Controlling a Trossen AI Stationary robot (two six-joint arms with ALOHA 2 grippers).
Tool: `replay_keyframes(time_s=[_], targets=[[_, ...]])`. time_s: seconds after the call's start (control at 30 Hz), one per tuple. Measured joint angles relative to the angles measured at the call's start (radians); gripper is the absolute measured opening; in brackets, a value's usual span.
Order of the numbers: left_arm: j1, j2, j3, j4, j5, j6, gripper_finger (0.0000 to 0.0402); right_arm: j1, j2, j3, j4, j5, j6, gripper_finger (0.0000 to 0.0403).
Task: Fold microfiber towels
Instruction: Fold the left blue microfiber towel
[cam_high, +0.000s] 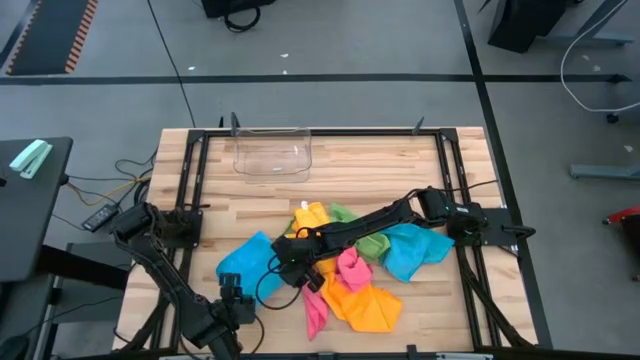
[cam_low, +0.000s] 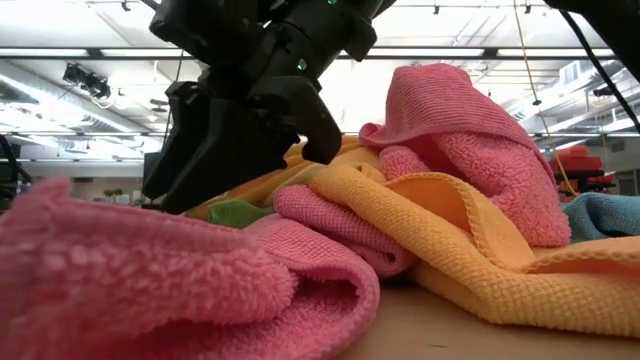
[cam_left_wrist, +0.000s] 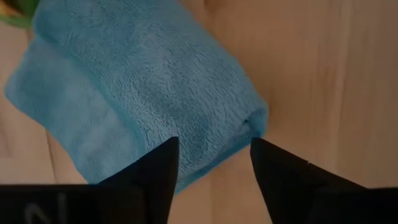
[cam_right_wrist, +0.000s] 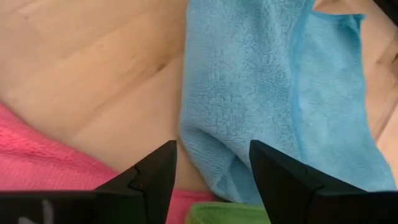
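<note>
Blue towel (cam_high: 250, 262): I hover left tool (cam_left_wrist: 214, 158) and right tool (cam_right_wrist: 213, 163) over opposite edges, both released, ready to pinch for fold.

Even, bright overhead light across the table (cam_high: 400, 160); shadows soft and short. Clear plastic bin (cam_high: 272, 155) shows faint pale glints on its walls. Low view: ceiling strip lights (cam_low: 480, 75) blown out to white behind the pile, so the dark arm (cam_low: 250, 90) reads near silhouette. Nearest pink towel (cam_low: 150, 280) is heavily out of focus; orange towel (cam_low: 470, 240) farther back is crisp, weave visible. Wrist views: blue towel (cam_left_wrist: 137, 81) evenly lit, slightly soft; finger tips (cam_left_wrist: 158, 171) dark, without detail.
</note>
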Motion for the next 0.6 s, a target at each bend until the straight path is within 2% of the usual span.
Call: replay_keyframes(time_s=[0.23, 0.4, 0.6], targets=[[-0.023, 0.000, -0.024, 0.014, -0.027, 0.048, 0.0244, 0.017, 0.000, 0.000, 0.034, 0.017, -0.028, 0.0213], [-0.042, 0.002, -0.081, 0.080, -0.020, 0.043, 0.0246, 0.034, 0.000, 0.000, 0.059, 0.056, -0.045, 0.0226], [-0.064, 0.019, -0.082, 0.066, -0.020, 0.083, 0.0244, 0.047, 0.011, -0.003, 0.066, 0.074, -0.138, 0.0245]])
